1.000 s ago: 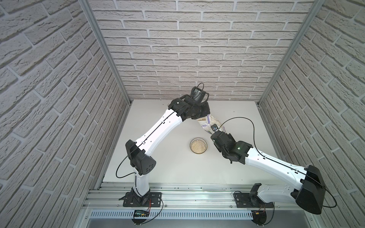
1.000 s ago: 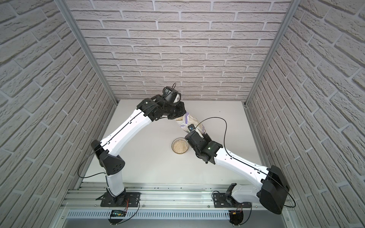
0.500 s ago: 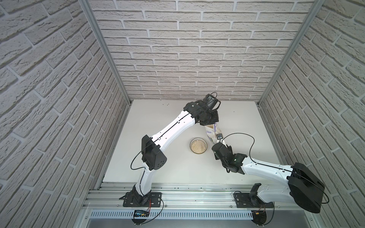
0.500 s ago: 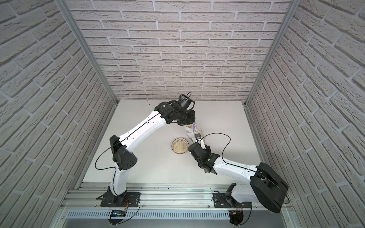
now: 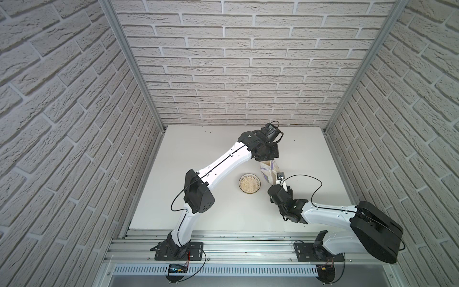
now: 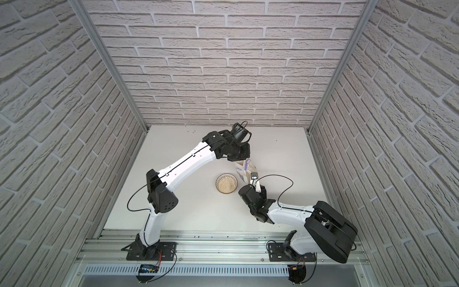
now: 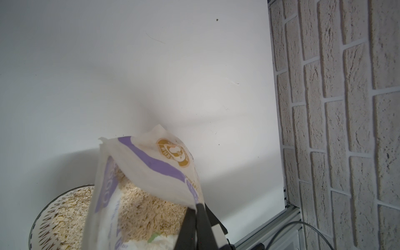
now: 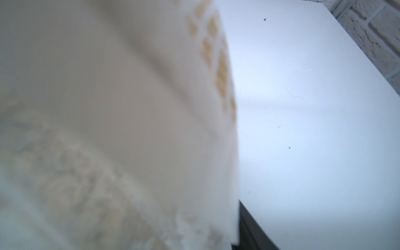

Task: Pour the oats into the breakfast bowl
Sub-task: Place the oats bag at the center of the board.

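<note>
Soft clear-and-white plastic oats bag is being lowered just beside the small round white lattice-patterned bowl, which already holds flakes. Your left fingers are pinched closed on the bag's top edge. Right gripper sits against the bag's lower side; its fingers are half open; you cannot tell whether they are moving. Expect light, floppy, slippery film: take hold at a seam, support underneath.
</note>
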Controlling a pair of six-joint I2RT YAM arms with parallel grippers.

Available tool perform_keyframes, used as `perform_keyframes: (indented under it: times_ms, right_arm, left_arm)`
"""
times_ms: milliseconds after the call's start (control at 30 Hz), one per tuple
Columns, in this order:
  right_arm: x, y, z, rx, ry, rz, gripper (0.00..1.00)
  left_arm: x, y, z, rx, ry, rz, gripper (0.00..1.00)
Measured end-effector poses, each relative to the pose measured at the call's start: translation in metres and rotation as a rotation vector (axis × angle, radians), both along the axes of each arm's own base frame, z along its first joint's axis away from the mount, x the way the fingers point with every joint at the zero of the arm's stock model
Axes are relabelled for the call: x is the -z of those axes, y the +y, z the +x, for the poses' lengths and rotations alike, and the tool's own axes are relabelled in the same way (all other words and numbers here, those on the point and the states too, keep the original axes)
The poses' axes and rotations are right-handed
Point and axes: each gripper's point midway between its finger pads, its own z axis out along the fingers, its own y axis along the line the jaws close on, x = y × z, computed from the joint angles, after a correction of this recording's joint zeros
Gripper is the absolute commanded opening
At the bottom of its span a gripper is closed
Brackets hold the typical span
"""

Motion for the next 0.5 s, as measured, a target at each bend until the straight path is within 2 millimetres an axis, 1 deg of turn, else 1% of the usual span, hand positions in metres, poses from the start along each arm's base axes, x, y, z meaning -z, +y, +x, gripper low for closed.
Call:
perform_keyframes:
  times_ms: [100, 200, 333, 433, 500]
  right_arm:
    - [0.004, -0.006, -0.003, 0.023, 0.002, 0.009, 0.78]
    - [0.005, -0.011, -0.007, 0.043, 0.000, 0.029, 0.88]
    - [-0.002, -0.012, -0.011, 0.052, -0.008, 0.063, 0.96]
    - [-0.010, -0.014, -0.016, 0.047, -0.011, 0.079, 1.00]
    - [-0.017, -0.015, -0.021, 0.042, -0.014, 0.092, 1.00]
  left_arm:
    - [0.004, -0.004, 0.001, 0.003, 0.006, 0.000, 0.00]
    - [0.004, -0.008, -0.003, 0.011, 0.008, -0.005, 0.00]
    - [0.005, -0.015, -0.007, 0.024, 0.009, -0.008, 0.00]
    - [0.005, -0.018, -0.010, 0.030, 0.010, -0.009, 0.00]
    - [0.006, -0.019, -0.011, 0.028, 0.013, -0.011, 0.00]
